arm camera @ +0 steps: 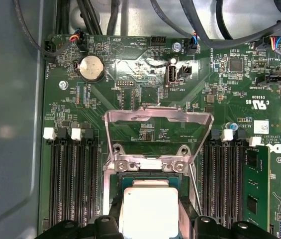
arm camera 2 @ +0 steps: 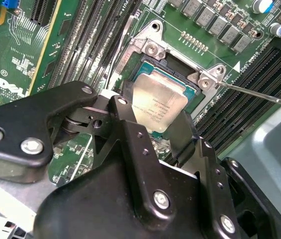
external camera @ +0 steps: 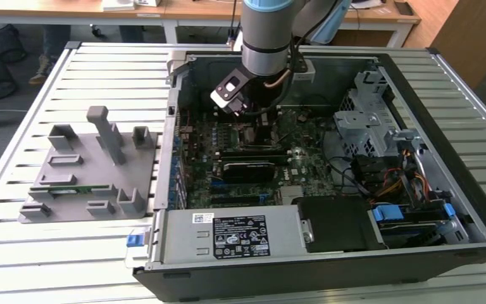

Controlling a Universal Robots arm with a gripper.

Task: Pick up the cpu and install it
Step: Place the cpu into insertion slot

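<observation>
The cpu (arm camera 2: 157, 102), a flat square chip with a silver-white top, sits low over the black socket (arm camera 2: 177, 67) on the green motherboard (arm camera: 145, 74). My gripper (arm camera 2: 156, 122) is shut on it, one black finger (arm camera 2: 123, 112) against each of two opposite edges. In the first wrist view the cpu (arm camera: 147, 211) lies just below the raised metal bracket (arm camera: 157, 124) of the socket, with the gripper (arm camera: 150, 226) around it. In the exterior view the gripper (external camera: 255, 120) reaches down into the open computer case (external camera: 445, 95). Whether the chip rests fully in the socket cannot be told.
A thin metal lever (arm camera 2: 259, 94) stands out beside the socket. Memory slots (arm camera: 73, 184) flank it, one holding a green stick (arm camera: 254, 184). The case also holds a drive cage (external camera: 369, 120) and a power supply (external camera: 226, 234). A grey fixture (external camera: 91, 171) stands on the slatted table.
</observation>
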